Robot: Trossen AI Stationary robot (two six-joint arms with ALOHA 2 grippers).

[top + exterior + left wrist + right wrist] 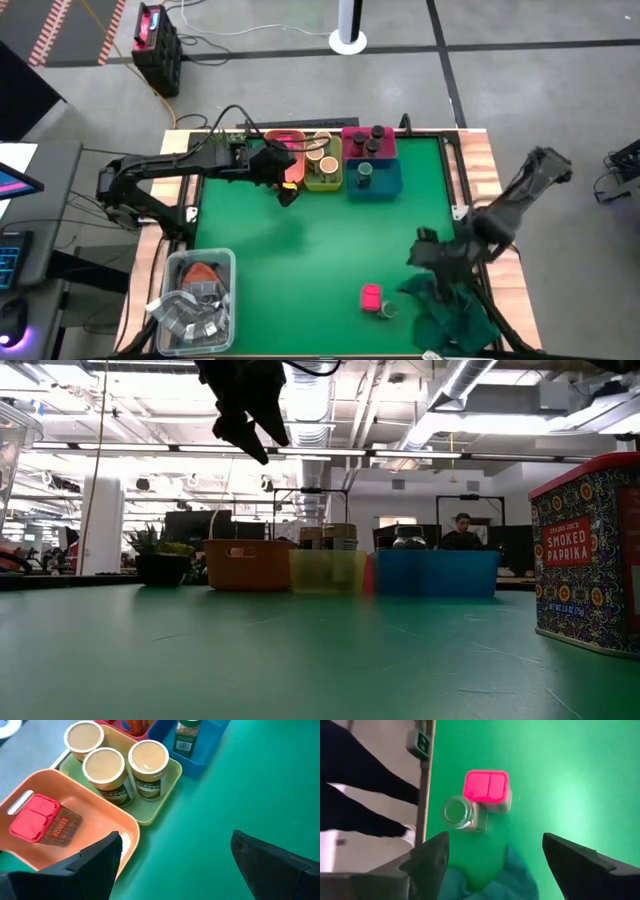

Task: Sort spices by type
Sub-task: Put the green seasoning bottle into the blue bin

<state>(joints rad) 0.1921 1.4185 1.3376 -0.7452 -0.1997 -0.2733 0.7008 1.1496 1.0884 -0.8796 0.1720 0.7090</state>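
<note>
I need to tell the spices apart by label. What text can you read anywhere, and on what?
"TRADER JOE'S SMOKED PAPRIKA": on the patterned paprika tin, low view.
Tan-topped jars: labels too blurred to read.
Green-capped jar: label too small to read.
Red-lidded box in the orange bin: unreadable.

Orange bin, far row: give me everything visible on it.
The orange bin is a shallow rectangular tray that looks like matte peach-orange plastic, with rounded corners and a raised rim. It sits upright at the left end of the far row, its side against the yellow-green bin. Inside lies one pink-lidded spice box, standing upright with its dark patterned label showing. The left gripper hovers over the bin's near edge, jaws open, not touching it.
</note>
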